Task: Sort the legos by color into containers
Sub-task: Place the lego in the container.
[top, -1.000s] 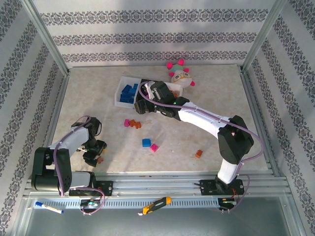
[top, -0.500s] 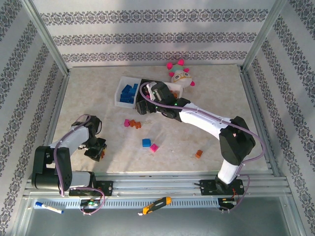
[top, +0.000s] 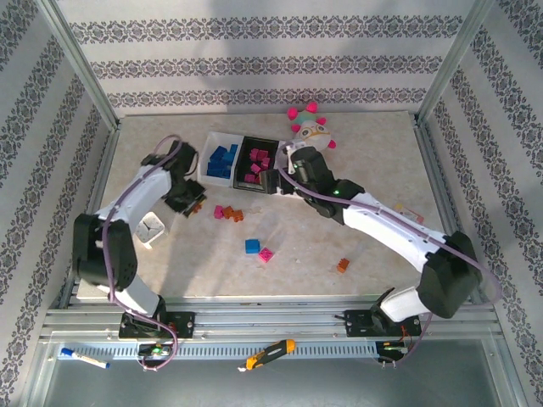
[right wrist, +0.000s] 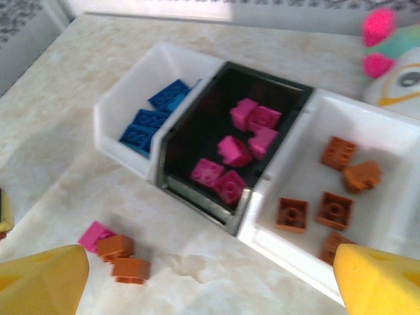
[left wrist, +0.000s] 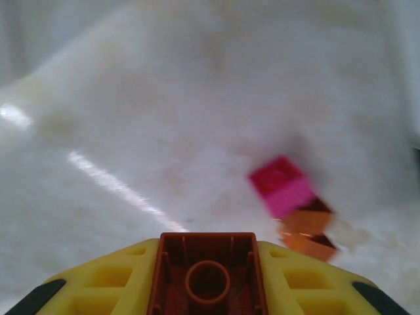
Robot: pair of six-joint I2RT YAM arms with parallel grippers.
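One orange-brown lego point(left wrist: 207, 262) sits clamped in the left pincer point(left wrist: 207, 289).

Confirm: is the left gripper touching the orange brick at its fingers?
Touching. Left wrist view: the orange brick sits flush between the left gripper's yellow fingers, with no gap on either side.

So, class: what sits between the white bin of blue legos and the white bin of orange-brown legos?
The black bin holding magenta legos stands there, as the right wrist view shows.
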